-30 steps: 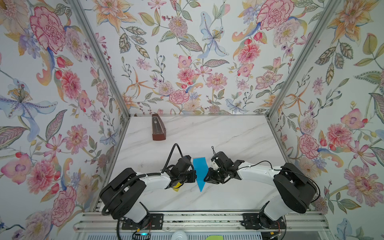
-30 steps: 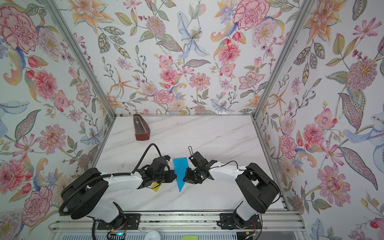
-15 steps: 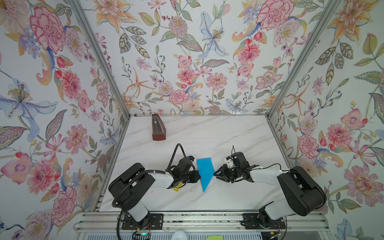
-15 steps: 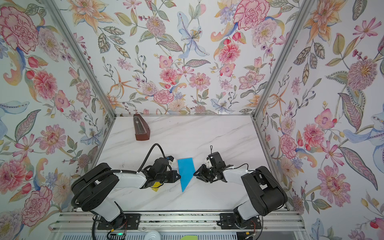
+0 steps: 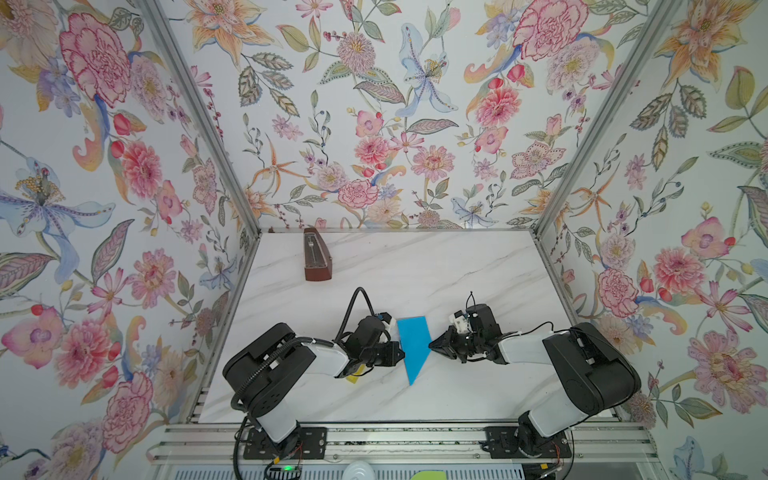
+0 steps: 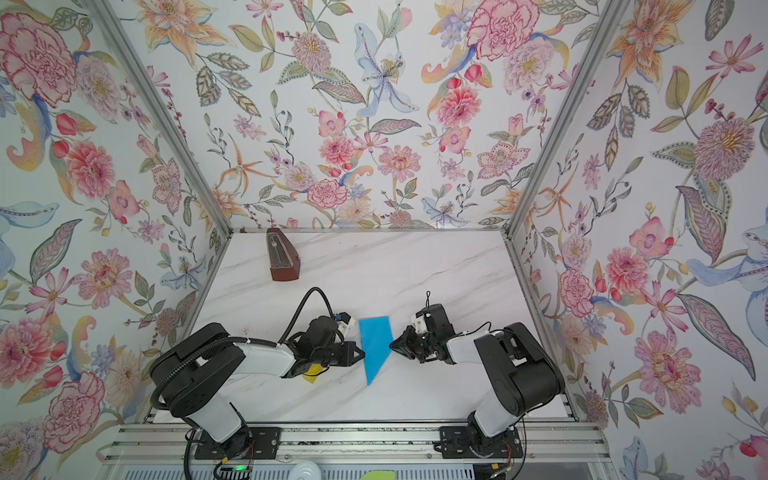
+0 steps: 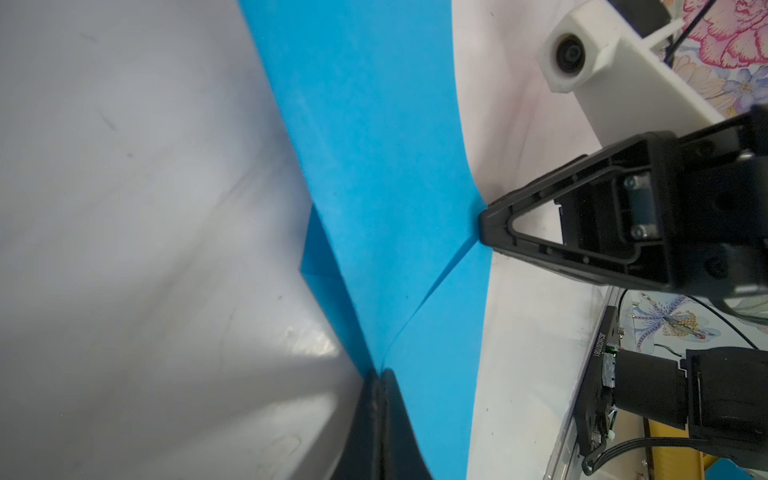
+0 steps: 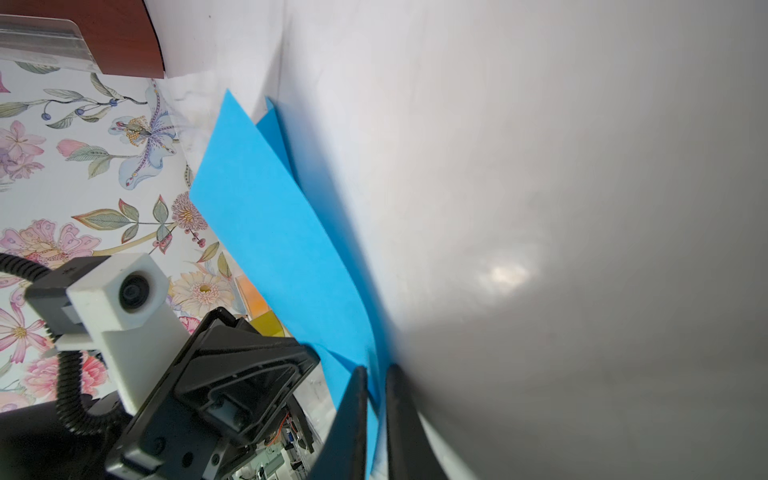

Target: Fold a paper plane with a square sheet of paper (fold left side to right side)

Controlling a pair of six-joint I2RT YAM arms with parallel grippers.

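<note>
The square sheet of paper (image 5: 413, 347) (image 6: 376, 347) is bright blue and folded, wide at its far edge and tapering to a point toward the table's front. My left gripper (image 5: 402, 356) (image 6: 362, 355) is shut on its left edge; in the left wrist view the paper (image 7: 374, 166) runs into the closed fingertips of that gripper (image 7: 380, 376). My right gripper (image 5: 431, 345) (image 6: 391, 345) is at the right edge. In the right wrist view its narrow-set gripper (image 8: 376, 374) has the paper (image 8: 266, 232) between its fingers, slightly lifted off the table.
A brown wooden metronome (image 5: 318, 259) (image 6: 282, 259) stands at the far left of the marble table (image 5: 457, 270). A small yellow block (image 5: 353, 378) (image 6: 311, 376) lies partly hidden under my left gripper. Floral walls enclose the table on three sides.
My right gripper drew back to the right off the paper, then returned to its right edge and closed on it. The left gripper moved a little to the right and stayed shut.
</note>
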